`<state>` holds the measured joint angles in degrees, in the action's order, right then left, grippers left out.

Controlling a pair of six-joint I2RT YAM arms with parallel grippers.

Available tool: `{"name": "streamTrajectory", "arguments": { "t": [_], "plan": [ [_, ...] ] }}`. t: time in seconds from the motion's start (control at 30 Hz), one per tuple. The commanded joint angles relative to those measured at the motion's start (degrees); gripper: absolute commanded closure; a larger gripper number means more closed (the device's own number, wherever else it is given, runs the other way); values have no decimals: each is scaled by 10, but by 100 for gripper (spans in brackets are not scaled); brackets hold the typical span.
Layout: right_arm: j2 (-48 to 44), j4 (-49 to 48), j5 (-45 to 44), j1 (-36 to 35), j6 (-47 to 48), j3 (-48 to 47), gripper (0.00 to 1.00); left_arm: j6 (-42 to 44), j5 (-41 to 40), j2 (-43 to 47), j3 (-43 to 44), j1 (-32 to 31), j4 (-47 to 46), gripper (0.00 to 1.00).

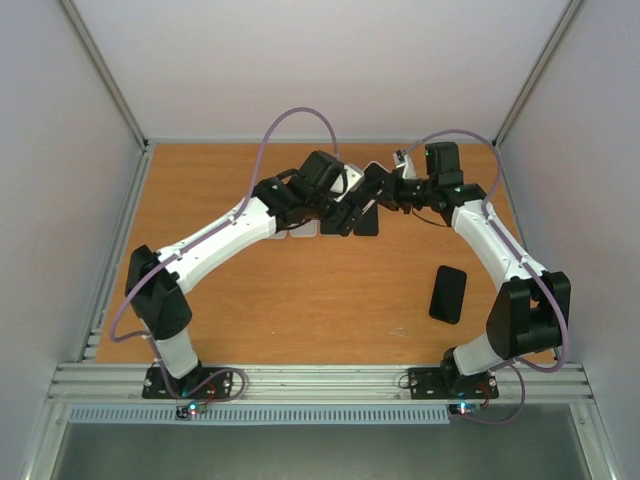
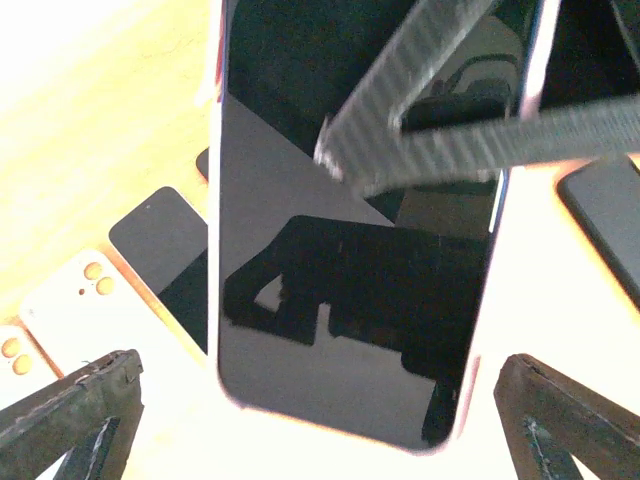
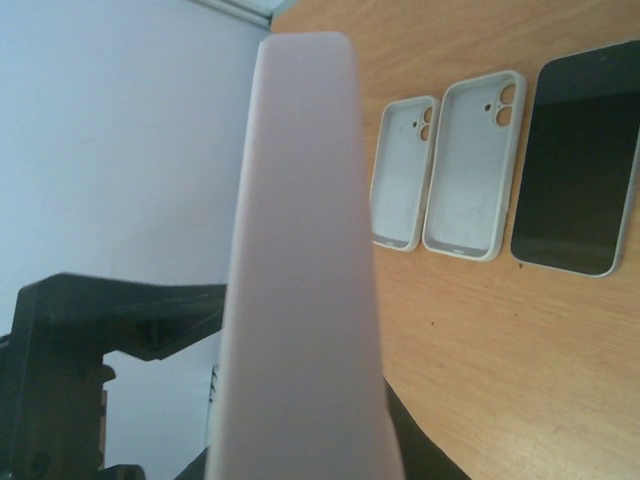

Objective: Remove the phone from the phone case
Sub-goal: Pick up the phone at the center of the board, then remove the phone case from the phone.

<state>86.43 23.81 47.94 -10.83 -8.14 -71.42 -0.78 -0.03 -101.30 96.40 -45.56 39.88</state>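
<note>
Left gripper (image 2: 315, 372): jaws wide apart, one finger on each side of the phone's lower end. Neither touches it, and it holds nothing.

On the table (image 1: 300, 300) under the left arm there's a row of four, side by side and not touching: small white case (image 3: 405, 175), larger white case (image 3: 475, 165), spare phone (image 3: 578, 160), another black slab. Both cases are empty, inside up. The spare phone lies with its dark screen up.

Centre: phone (image 2: 350, 300) is off the table, up between the two grippers, with its dark screen facing the left wrist cam. It's seated in the pink phone case (image 3: 300, 250). The pink rim runs down both long edges and round the lower corners. The right wrist cam sees only the case's narrow side, filling the middle of the view.

Right gripper (image 1: 385, 190): clamped on the upper part of the phone. One textured finger (image 2: 400, 85) lies flat across the glass; the finger on the back side is hidden. With the left one off, the right alone carries it.

Far right: black slab (image 1: 447, 293) lies flat on the table near the right arm, well apart from everything else. Can't tell if it's a phone or a case.
</note>
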Motion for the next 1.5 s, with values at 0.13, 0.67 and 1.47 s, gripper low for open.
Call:
{"name": "streamTrajectory", "arguments": {
  "t": [0.13,0.67,1.47],
  "plan": [
    [-8,-30,39,33,-25,-30,90,42,32,80,-57,9,-8,1],
    [-52,-113,316,40,30,-35,94,69,594,199,-120,244,101,1],
    [-71,-186,377,-8,-17,-20,99,-67,611,201,-163,209,-35,12]
  ]
}}
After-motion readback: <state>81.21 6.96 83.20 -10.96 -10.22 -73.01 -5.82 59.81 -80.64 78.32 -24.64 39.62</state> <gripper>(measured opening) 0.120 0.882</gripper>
